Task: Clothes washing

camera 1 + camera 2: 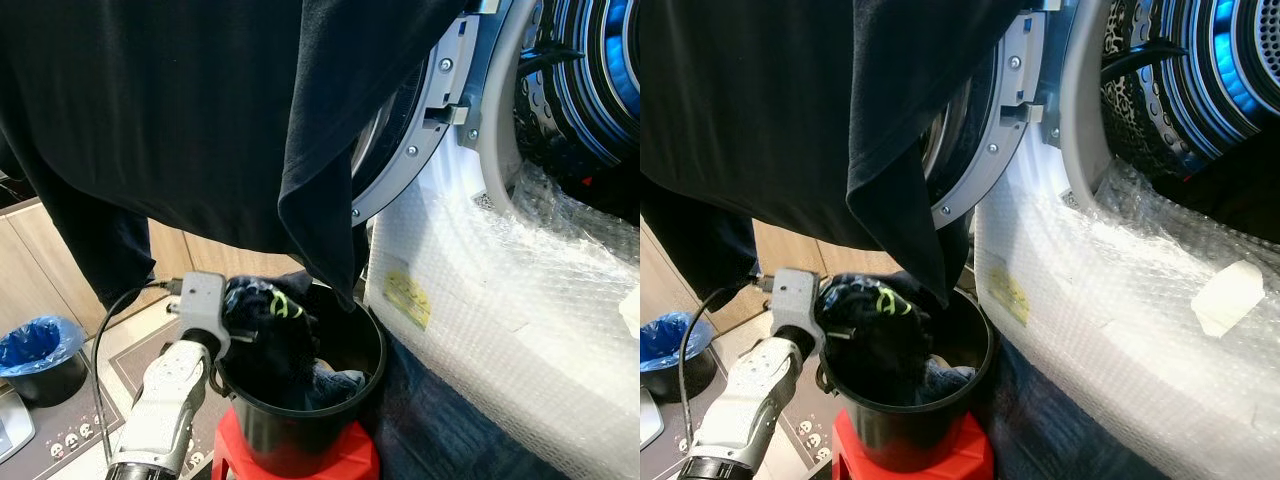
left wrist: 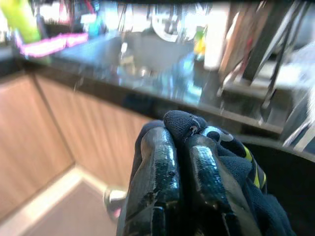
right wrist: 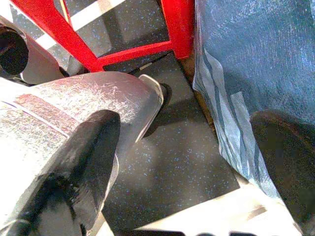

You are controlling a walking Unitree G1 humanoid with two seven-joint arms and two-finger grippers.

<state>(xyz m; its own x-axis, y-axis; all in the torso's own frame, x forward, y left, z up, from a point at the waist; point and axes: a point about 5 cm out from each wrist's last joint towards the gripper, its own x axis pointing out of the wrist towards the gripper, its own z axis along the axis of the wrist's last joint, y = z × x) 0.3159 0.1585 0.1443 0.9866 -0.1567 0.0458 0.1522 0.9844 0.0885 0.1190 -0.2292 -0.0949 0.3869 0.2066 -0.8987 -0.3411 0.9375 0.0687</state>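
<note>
The left claw (image 2: pixel 179 162) has its two black fingers pressed together, clamped on a dark garment with yellow-green markings (image 1: pixel 268 305). It holds this bundle at the rim of a black bucket (image 1: pixel 300 420), on the bucket's left side. More dark clothing (image 1: pixel 335 385) lies inside the bucket. The silver left arm (image 1: pixel 165 400) reaches up to the bucket from the lower left, with a black cable looping beside it.

The bucket stands on a red stool (image 1: pixel 300 460). The right wrist view shows both black fingers of the right claw (image 3: pixel 74 177) low over a dark speckled floor mat (image 3: pixel 177 152), near the stool's red legs and a blue cloth (image 3: pixel 251 73); the right claw is wide apart.

A large black garment (image 1: pixel 200 110) hangs across the upper part of the scene, its lowest fold dropping to the bucket's far rim. Just right of the bucket stands a washing machine wrapped in bubble wrap (image 1: pixel 500 310), with its round door (image 1: pixel 420 130) swung open and the metal drum (image 1: pixel 590 80) visible inside. On the floor at far left sits a small bin with a blue liner (image 1: pixel 40 350), in front of wooden cabinets (image 1: pixel 40 260).
</note>
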